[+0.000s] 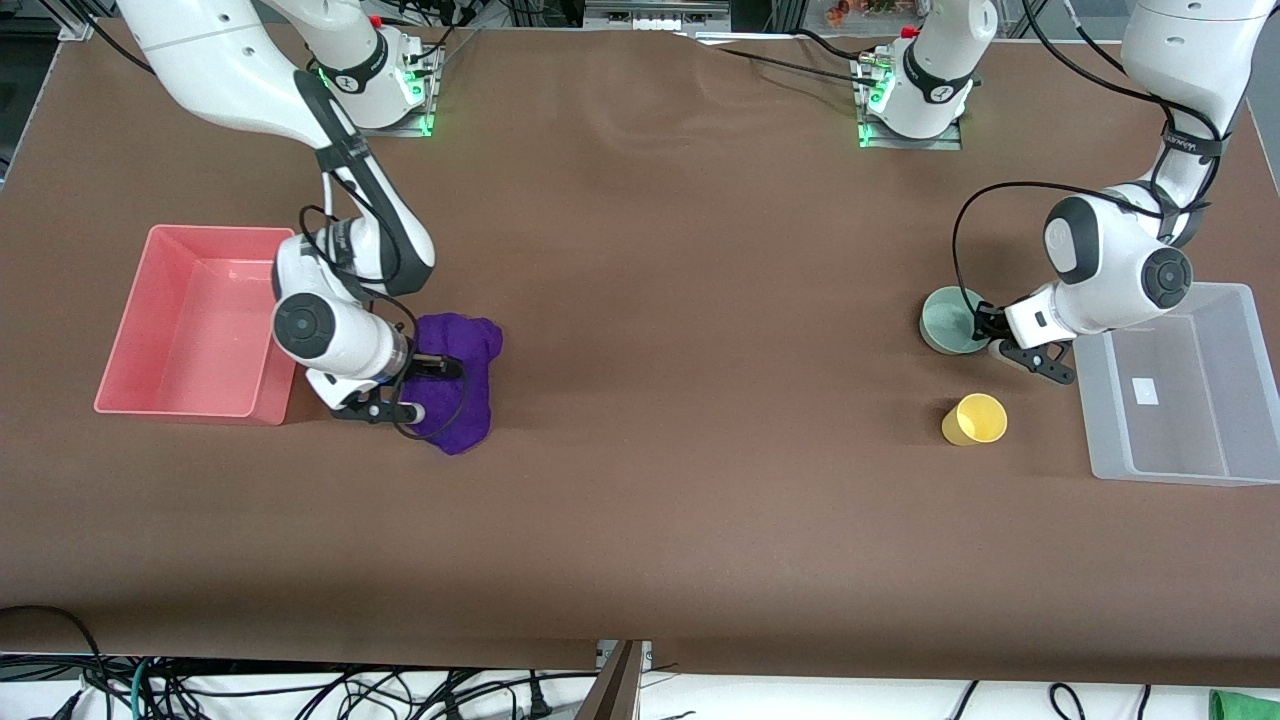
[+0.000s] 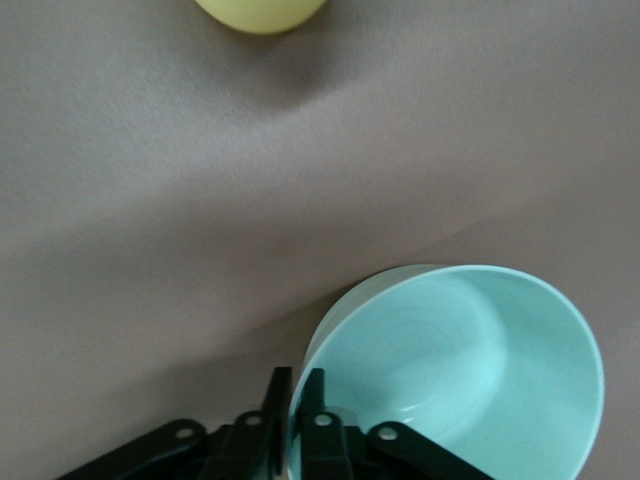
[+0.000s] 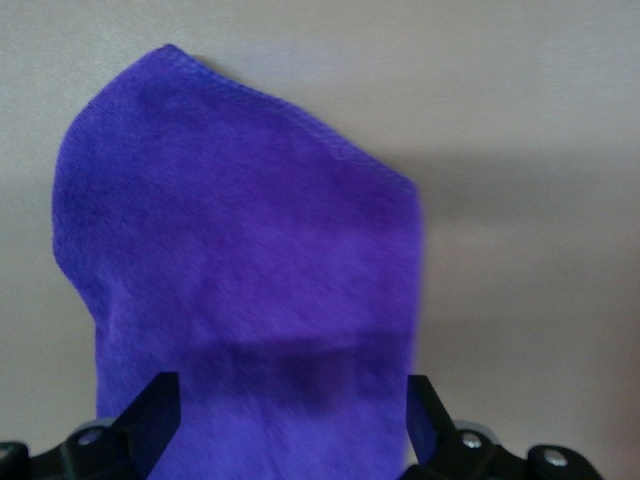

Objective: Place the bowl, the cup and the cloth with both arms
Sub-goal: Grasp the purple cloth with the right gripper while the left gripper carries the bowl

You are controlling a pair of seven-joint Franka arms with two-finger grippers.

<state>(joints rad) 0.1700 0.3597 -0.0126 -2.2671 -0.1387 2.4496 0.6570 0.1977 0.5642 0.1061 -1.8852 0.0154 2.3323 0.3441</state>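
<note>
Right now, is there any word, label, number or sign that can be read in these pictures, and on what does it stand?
None can be read.
White label in the clear bin: too small to read.
Bowl, cup, cloth: no text.

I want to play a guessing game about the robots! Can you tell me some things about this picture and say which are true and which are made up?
1. The left hand is pinching the rim of the bowl. True.
2. The cup is lying inside the clear bin. False: it stands on the table, beside that bin and nearer the front camera than the bowl.
3. The right hand is open, with a finger on each side of the cloth. True.
4. The cloth is in the pink bin. False: it lies on the table next to the pink bin.
5. The cup is green. False: it is yellow; the bowl is the mint-green one.
</note>
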